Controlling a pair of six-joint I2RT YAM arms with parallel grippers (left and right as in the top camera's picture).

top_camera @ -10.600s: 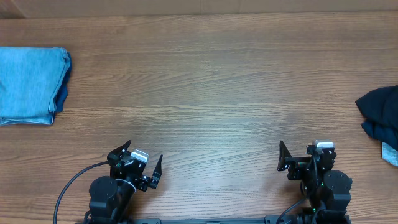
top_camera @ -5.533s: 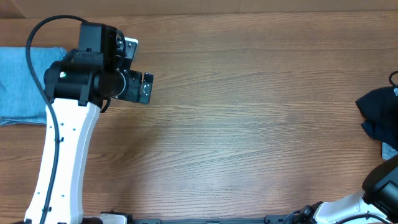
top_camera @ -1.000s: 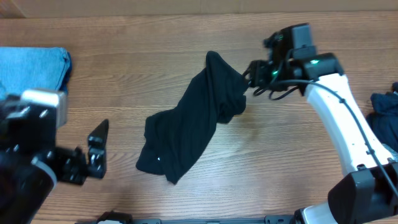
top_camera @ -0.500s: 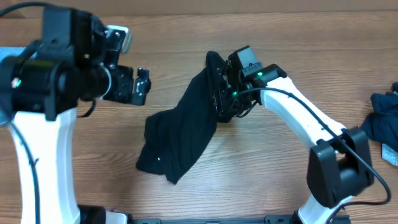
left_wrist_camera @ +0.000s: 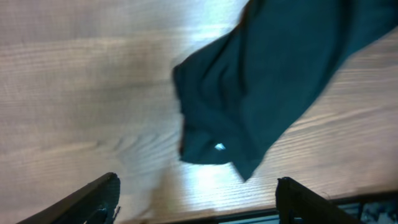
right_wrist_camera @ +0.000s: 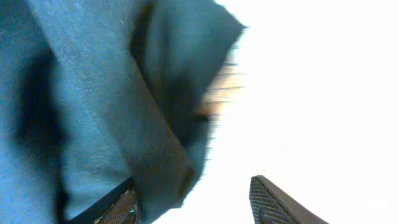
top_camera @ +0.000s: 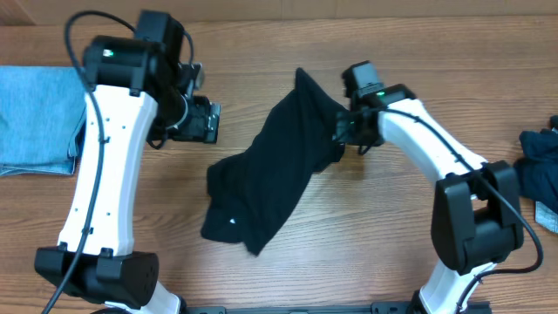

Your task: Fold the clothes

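The clothes in play are a black T-shirt (top_camera: 275, 166), crumpled in a long diagonal heap on the wooden table (top_camera: 392, 235). My left gripper (top_camera: 207, 122) hovers just left of its upper half. In the left wrist view this gripper (left_wrist_camera: 198, 180) is open and empty, with the shirt (left_wrist_camera: 267, 81) ahead of it. My right gripper (top_camera: 343, 133) is at the shirt's upper right edge. Its jaws (right_wrist_camera: 193, 186) stand apart, and a fold of the shirt (right_wrist_camera: 81, 93) drapes over the left finger (right_wrist_camera: 124, 208) without being pinched.
Folded light blue denim (top_camera: 39, 118) lies at the table's left edge. A dark navy pile (top_camera: 539, 174) sits at the right edge. Both arms reach in from the front, the left one (top_camera: 100, 201) tall and white beside the shirt.
The right gripper has drawn back from over the shirt's middle to its right edge. The shirt has shifted slightly right. The left gripper has come a little closer to the shirt.
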